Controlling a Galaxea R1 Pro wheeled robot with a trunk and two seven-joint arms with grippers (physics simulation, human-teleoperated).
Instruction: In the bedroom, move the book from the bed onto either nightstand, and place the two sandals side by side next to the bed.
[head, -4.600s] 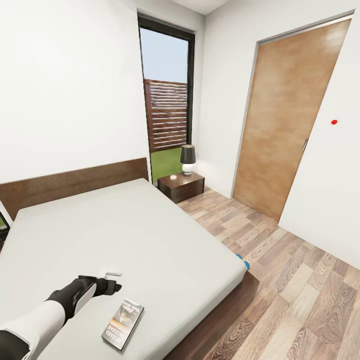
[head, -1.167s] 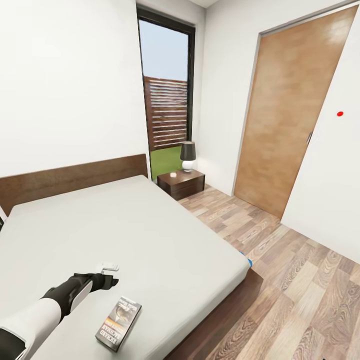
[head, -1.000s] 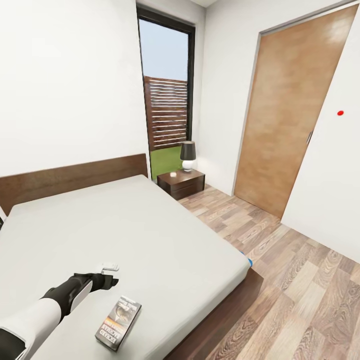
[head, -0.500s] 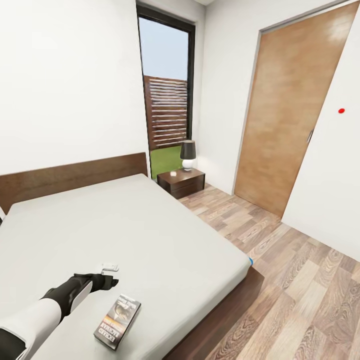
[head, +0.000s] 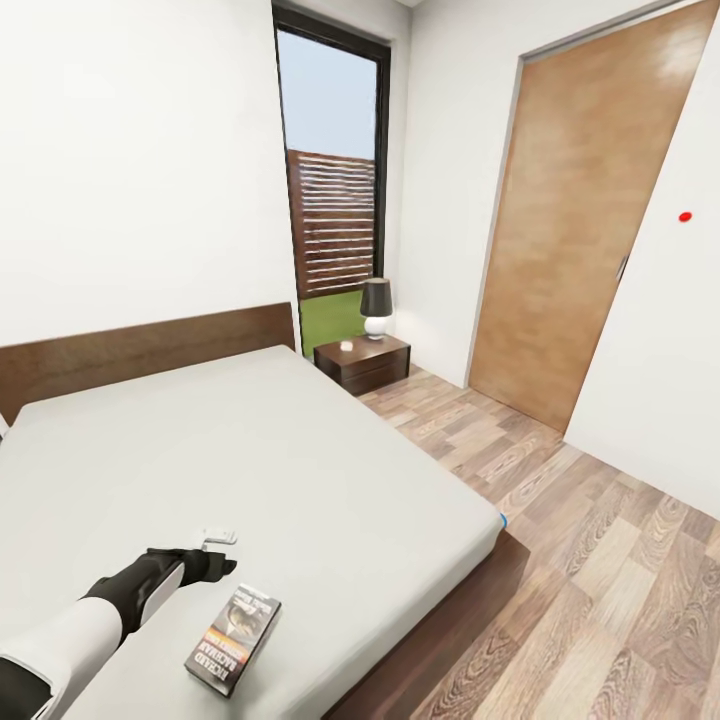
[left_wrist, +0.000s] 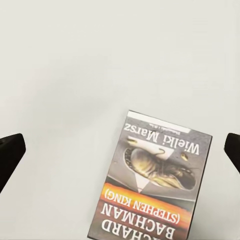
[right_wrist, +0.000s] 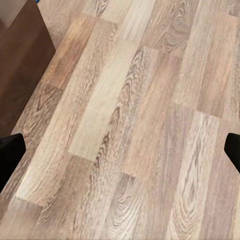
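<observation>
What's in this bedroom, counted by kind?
Beds: 1, bed
Books: 1, book
Nightstands: 1, nightstand
Lamps: 1, lamp
Doors: 1, wooden door
Windows: 1, window
Blue things peeking past the bed's corner: 1, sandal
Total: 7

Left arm (head: 70, 630) extended forward, left end effector (head: 215, 552) spread wide; right end effector (right_wrist: 120, 150) also spread.
</observation>
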